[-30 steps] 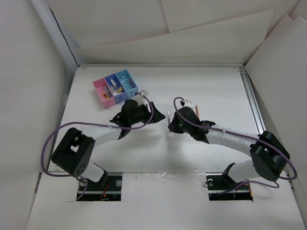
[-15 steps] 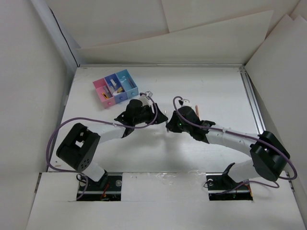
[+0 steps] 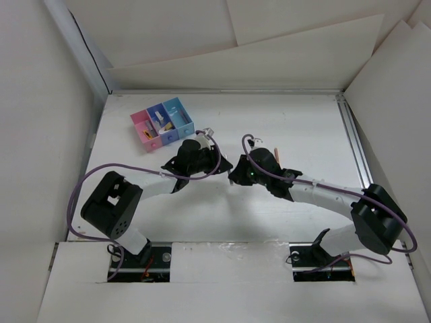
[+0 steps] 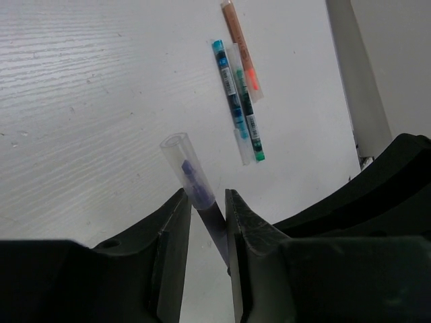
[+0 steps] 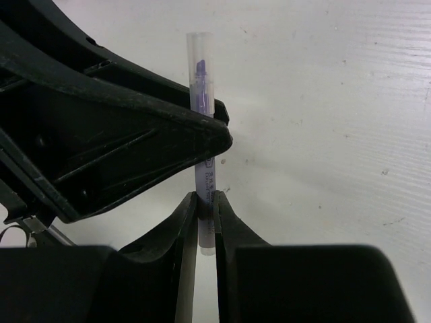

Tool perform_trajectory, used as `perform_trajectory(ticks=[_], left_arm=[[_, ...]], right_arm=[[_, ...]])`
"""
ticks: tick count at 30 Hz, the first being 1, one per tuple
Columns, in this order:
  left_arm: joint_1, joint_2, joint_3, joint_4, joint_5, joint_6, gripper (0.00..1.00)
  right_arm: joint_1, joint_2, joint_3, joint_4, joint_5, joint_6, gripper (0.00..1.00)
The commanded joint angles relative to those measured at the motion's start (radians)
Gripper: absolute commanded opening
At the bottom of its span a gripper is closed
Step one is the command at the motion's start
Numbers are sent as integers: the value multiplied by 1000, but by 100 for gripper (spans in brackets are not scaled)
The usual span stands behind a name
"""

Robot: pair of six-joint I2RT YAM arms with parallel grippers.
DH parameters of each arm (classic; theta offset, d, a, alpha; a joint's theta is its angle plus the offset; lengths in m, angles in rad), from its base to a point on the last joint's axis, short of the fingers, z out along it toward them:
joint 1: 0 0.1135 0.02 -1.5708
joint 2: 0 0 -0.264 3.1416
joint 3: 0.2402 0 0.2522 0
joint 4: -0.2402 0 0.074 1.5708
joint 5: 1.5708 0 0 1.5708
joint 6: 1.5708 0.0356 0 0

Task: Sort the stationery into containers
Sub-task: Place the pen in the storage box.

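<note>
Both arms meet over the middle of the white surface (image 3: 303, 128), gripper tip to gripper tip. A purple pen (image 5: 201, 74) with a clear cap is pinched between the two fingers of the right gripper (image 5: 205, 196), which are closed tight on its lower barrel. The pen is held off the surface, cap end pointing away.

The left gripper (image 4: 207, 196) straddles the same pen higher up. Its fingers stand only slightly apart, one on each side of the barrel – the pen leans against one finger, and I cannot tell whether the other presses on it.

Three more pens lie on the surface beyond the grippers – a blue pen (image 4: 225, 87) and a green pen (image 4: 248, 114) side by side and touching, and an orange-brown pen (image 4: 239, 40) just past them.

Far to the left stand the joined bins: the pink bin (image 3: 151, 143), the dark blue bin (image 3: 168, 136) and the light blue bin (image 3: 185, 128), each with small items inside, too small to name.
</note>
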Motion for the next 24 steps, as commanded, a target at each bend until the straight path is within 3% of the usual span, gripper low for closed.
perform_trajectory(ticks=[1, 3, 7, 10, 11, 15, 19, 24], left_arm=[[-2, -6, 27, 44, -12, -3, 22], [-2, -24, 18, 53, -37, -3, 12], [-2, -44, 9, 53, -57, -14, 2], [-2, -55, 31, 13, -92, -24, 1], [-2, -65, 48, 4, -106, -24, 1], [7, -75, 113, -37, -185, -24, 1], [66, -36, 206, -71, -242, -46, 1], [116, 37, 358, -178, -462, -46, 1]], right_arm=[[10, -20, 40, 78, -41, -18, 1], [10, -20, 40, 78, -41, -18, 1], [10, -29, 30, 87, -41, -18, 1], [10, -39, 30, 87, -41, -27, 19], [10, -52, 30, 87, -31, -36, 30], [10, -122, 39, 31, -12, -61, 52], [10, -225, 48, -32, 53, -102, 62], [-24, -282, -2, -32, 169, -75, 63]])
